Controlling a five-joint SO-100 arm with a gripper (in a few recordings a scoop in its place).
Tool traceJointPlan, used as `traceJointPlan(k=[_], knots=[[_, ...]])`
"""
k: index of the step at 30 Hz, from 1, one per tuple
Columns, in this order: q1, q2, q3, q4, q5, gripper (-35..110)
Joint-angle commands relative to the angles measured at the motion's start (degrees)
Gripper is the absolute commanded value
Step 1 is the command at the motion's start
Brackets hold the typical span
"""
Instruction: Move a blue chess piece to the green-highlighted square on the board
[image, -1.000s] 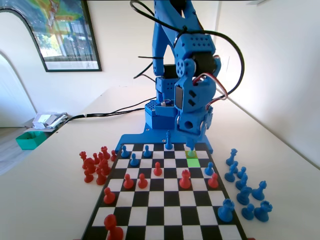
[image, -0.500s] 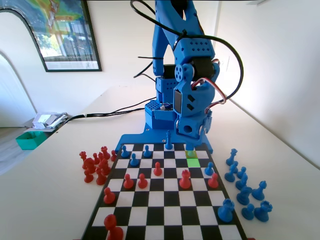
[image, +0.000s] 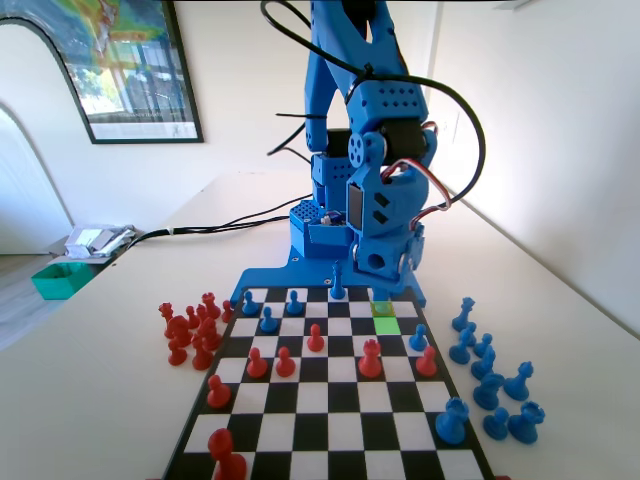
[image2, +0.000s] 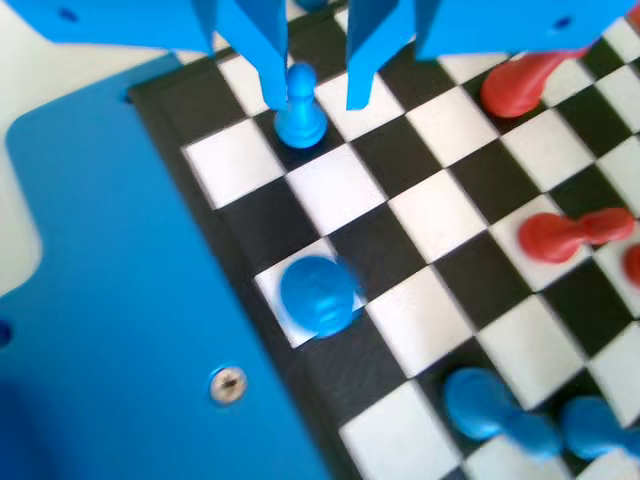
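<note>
Claw (image2: 315, 85) nearly shut, jaws either side of blue pawn (image2: 299, 105), left jaw touching it. Pawn stands upright on board (image2: 440, 215). Green square (image: 386, 325) lies near.

The blue chess piece (image2: 299, 108) looked like smooth, slightly glossy plastic. The gripper (image2: 316, 88) above it was matt blue plastic. The board (image2: 440, 215) beneath the piece had a faintly grained, low-sheen surface.

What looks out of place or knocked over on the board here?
Nothing stands out. The pieces on the board look upright and none looks toppled; the nearly shut gripper straddles a standing blue pawn.
</note>
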Motion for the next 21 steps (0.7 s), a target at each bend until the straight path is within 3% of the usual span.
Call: traceJointPlan(k=[1, 21], knots=[[-0.9, 1.2, 1.2, -1.9, -0.4, 9], [-2.6, 1.4, 2.2, -3.5, 0.8, 1]])
